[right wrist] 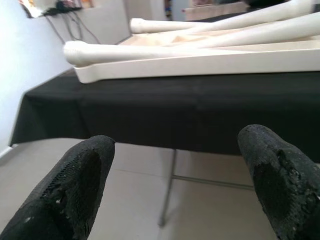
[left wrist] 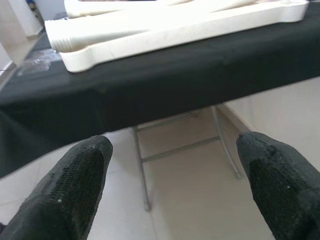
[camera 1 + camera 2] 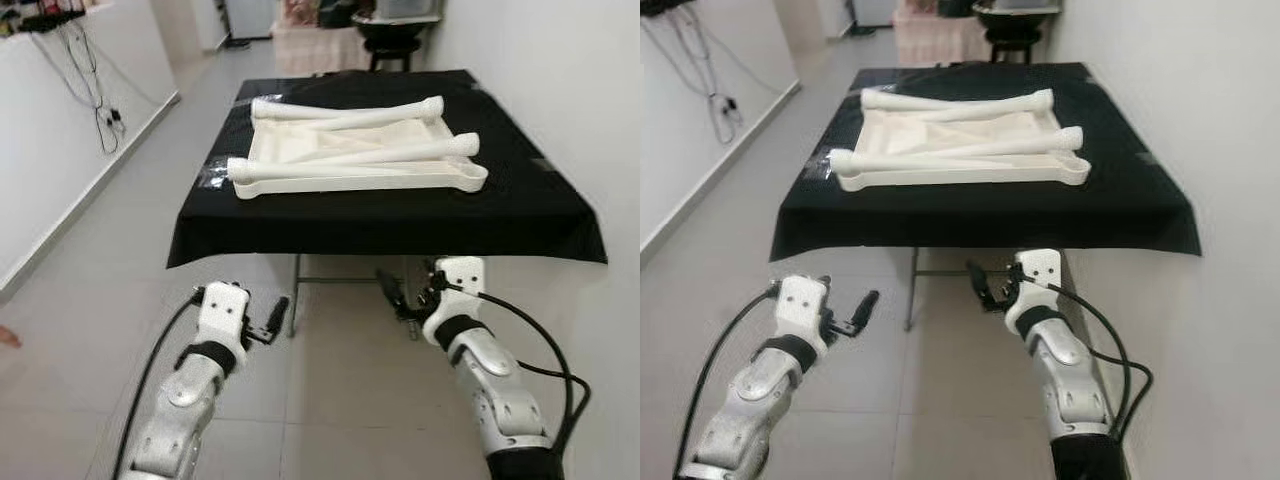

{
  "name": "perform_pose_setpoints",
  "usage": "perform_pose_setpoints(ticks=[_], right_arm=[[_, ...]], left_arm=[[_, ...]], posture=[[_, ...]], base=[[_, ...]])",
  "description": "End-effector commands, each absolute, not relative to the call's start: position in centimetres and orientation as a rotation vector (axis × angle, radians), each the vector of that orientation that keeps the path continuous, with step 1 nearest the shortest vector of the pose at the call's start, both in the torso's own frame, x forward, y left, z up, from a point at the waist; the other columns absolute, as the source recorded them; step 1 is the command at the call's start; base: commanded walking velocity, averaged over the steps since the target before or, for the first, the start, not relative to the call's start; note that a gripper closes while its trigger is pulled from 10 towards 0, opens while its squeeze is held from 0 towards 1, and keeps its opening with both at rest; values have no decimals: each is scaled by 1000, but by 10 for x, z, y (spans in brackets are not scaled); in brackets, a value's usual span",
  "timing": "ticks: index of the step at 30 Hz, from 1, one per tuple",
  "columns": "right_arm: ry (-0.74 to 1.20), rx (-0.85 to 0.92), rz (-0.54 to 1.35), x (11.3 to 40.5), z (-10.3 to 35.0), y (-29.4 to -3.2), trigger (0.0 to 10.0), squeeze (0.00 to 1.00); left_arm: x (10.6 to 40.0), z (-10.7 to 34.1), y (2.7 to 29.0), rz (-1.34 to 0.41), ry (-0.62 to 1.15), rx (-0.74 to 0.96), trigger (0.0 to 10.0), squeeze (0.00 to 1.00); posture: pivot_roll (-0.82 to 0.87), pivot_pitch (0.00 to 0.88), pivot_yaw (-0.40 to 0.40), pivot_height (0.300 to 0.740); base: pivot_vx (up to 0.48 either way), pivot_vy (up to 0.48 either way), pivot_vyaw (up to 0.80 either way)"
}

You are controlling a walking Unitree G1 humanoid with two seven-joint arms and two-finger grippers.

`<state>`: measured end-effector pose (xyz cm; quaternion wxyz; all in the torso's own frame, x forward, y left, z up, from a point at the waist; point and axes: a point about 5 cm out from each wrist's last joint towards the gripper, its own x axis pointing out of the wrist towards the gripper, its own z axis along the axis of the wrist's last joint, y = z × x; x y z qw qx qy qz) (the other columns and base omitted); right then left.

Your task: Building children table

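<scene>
The children's table top [image 3: 352,165], a cream-white plastic slab lying upside down, sits near the front edge of a folding table [image 3: 300,285] covered in a black cloth [image 3: 400,215], a little toward its left side. Four white table legs lie loose across it: the front leg [image 3: 350,158] runs along the slab's near rim, its threaded end poking out past the front-left corner, and the back leg [image 3: 345,108] lies along the far rim. Two more legs [image 3: 380,120] cross the middle at slight angles. A small piece of clear tape is stuck on the cloth just beside the slab's left end, by the cloth's left edge.

On the left, cables [image 3: 95,80] hang down a white wall. The left gripper [image 3: 268,322] hangs in front of the table, below the cloth's front-left corner and well short of it, fingers [image 2: 75,185] spread wide and holding nothing. The right gripper [image 3: 398,292] hovers just under the cloth's front edge, nearer the middle, its fingers [image 1: 272,175] likewise parted and empty. A black cable [image 3: 545,350] loops off the right arm. Beyond the table's far edge stands a dark stool [image 3: 390,35].
</scene>
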<state>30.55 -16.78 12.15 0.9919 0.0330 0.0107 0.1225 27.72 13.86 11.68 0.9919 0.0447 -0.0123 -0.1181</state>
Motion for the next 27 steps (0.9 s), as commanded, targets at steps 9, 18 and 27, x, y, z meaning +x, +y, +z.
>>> perform_pose_setpoints(ticks=[9, 18, 27], right_arm=[[35, 93, 274, 305, 121, -162, 10000, 0], [46, 94, 283, 304, 122, -161, 10000, 0], [8, 83, 273, 311, 129, -164, 10000, 0]], left_arm=[[277, 119, 139, -247, -26, 108, 10000, 0], [276, 120, 139, -249, -23, 111, 10000, 0], [281, 128, 137, -257, -47, 113, 10000, 0]], posture=[[-31, 5, 34, 740], [-30, 3, 31, 740], [-28, 0, 30, 740]], base=[[285, 0, 0], [285, 0, -110], [283, 0, -56]])
